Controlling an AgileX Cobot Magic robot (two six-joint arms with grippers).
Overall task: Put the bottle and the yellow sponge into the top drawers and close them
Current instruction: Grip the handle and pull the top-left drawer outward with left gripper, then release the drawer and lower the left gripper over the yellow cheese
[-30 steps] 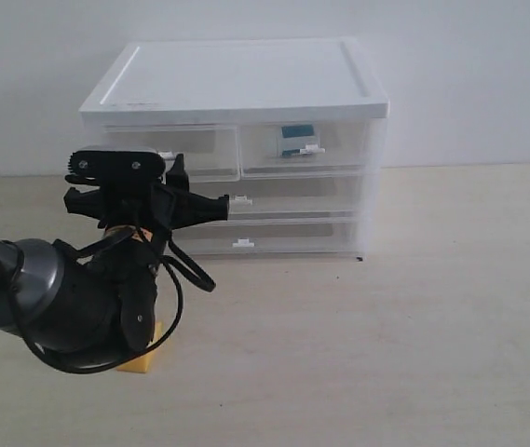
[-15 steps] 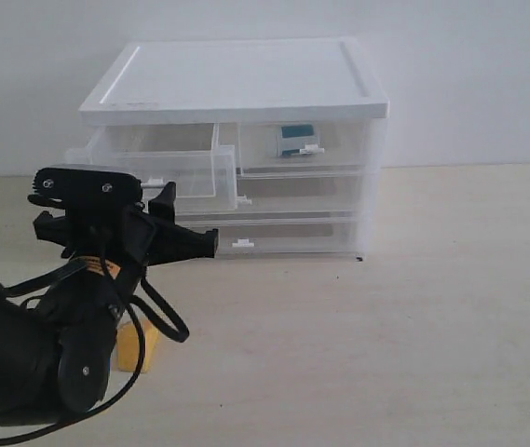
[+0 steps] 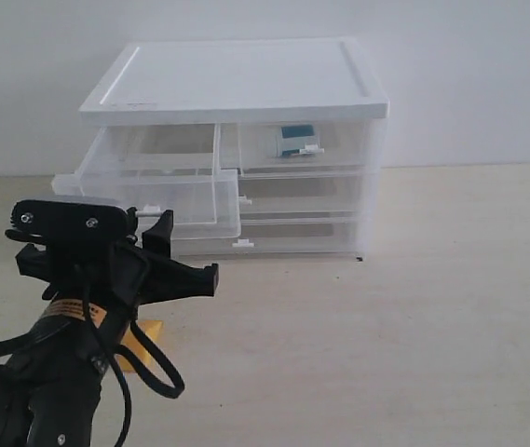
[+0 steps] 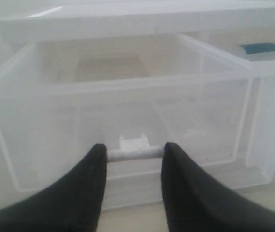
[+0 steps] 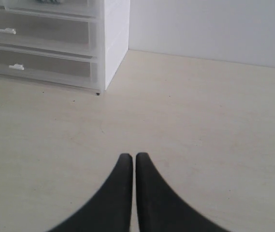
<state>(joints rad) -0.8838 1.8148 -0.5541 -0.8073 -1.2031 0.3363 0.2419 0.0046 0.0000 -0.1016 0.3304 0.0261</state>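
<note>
The L gripper point(image 4: 134, 153) is set w/ its jaws part-way apart, one against each end of the white handle tab point(image 4: 134, 143) of the top left drawer point(image 3: 157, 191). The tab's bar is pinched between the black fingers point(image 4: 91, 183), presumably so the drawer can be drawn by it. That drawer is slid well out of the cabinet point(image 3: 237, 79) toward the near side, and nothing is seen inside it. It is judged to be opened to make room for the yellow sponge point(image 3: 145, 333).

The sponge is found lying on the surface point(image 3: 432, 326), nearer than the open drawer at the cabinet's left end. It is partly hidden behind the L arm and held by nothing. The bottle point(image 3: 294, 140) is lodged in the top right drawer point(image 3: 306, 154), which is shut flush w/ the cabinet front, so that half of the task is taken as done.

The R gripper point(image 5: 130, 158) is held w/ fingers pressed together and nothing between them, well above bare surface to the right of the cabinet. It is prob. parked there out of the way and is not seen in the exterior view.

Next, in all likelihood, the tab is to be released, the sponge picked up and dropped in, and the drawer pushed shut. Some care is called for, as the sponge sits close under the L arm's cables.
</note>
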